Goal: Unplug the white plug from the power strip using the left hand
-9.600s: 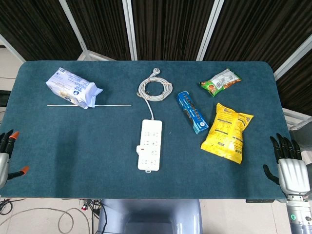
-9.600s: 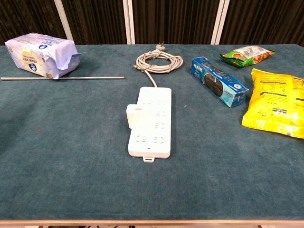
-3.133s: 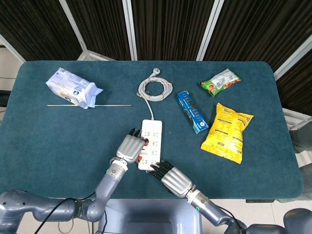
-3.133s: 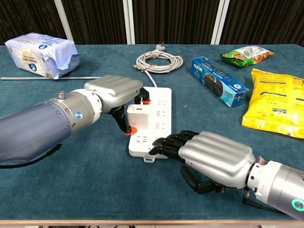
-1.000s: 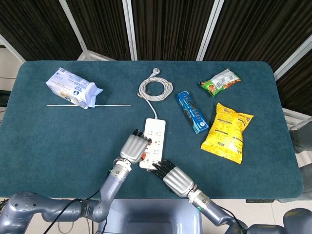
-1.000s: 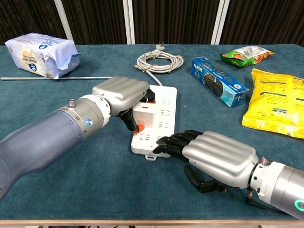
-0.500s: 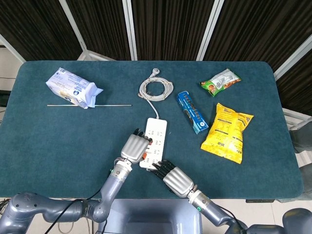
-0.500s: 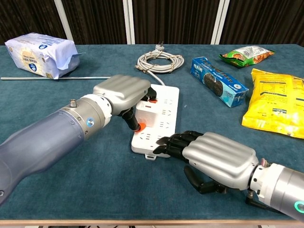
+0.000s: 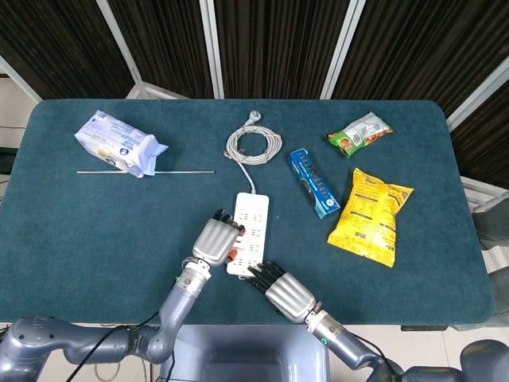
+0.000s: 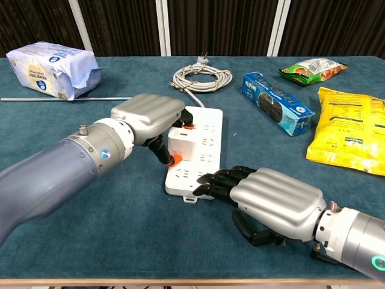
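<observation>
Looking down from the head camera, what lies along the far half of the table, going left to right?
Tissue pack → coiled cord → blue box → green snack bag → yellow bag.

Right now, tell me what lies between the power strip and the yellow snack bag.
In the head view, only the blue cookie box partly lies between the power strip and the yellow snack bag; lower down, bare table cloth.

No text, brand or number can be read for certain. The white-and-blue packet (image 10: 49, 68) at far left, the blue box (image 10: 278, 103), the green snack bag (image 10: 312, 69) at far right and the yellow bag (image 10: 352, 131) at right all carry print, but it is too small and blurred to make out.
</observation>
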Robot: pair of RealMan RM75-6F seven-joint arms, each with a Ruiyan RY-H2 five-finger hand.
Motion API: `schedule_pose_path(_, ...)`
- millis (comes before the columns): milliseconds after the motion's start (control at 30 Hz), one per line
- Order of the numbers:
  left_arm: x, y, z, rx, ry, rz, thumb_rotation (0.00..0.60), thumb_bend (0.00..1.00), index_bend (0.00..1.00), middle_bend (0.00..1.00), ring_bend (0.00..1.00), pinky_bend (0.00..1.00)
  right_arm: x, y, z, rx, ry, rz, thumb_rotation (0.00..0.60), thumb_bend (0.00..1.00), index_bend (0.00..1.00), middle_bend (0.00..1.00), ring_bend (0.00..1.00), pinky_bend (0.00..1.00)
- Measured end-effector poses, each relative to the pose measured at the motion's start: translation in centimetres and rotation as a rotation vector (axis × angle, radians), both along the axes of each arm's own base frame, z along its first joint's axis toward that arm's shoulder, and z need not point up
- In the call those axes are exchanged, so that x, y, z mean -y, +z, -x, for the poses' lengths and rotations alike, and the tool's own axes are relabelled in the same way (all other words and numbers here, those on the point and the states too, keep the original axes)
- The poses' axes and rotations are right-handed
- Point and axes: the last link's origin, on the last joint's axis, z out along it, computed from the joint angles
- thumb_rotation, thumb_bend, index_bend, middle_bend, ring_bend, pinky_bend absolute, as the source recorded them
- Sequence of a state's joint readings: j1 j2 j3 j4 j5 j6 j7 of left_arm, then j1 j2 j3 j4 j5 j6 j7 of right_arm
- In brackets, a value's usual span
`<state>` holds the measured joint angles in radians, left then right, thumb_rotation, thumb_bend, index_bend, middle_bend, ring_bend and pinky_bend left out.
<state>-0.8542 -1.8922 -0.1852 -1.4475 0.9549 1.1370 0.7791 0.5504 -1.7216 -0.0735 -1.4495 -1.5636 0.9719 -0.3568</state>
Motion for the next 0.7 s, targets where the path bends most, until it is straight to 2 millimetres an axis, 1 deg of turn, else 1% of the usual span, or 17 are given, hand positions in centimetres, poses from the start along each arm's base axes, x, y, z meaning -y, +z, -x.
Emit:
schedule_pose_path(167,-0.1,0.2,0.0,0.003,-0.001,-0.002,0.600,0.37,0.72,0.75,0.28,0.19,-0.2,-0.1,0.0,-0.005,0.004,-0.004,0.600,0.89,0.12,0.12,0.12,0.13)
schedule_pose_path(467,0.3,-0.3,-1.6,0.032,-0.030,0.010,0.600,0.37,0.72,0.75,0.28,0.20,-0.1,0.0,0.1,-0.005,0.000,0.001,0.600,0.89,0.12,0.12,0.12,0.13)
schedule_pose_path(700,0.4,-0.5,-1.4,0.028,-0.021,0.014,0.600,0.37,0.72,0.76,0.28,0.20,-0.1,0.0,0.3,-0.008,-0.004,-0.001,0.600,0.89,0.12,0.12,0.12,0.13)
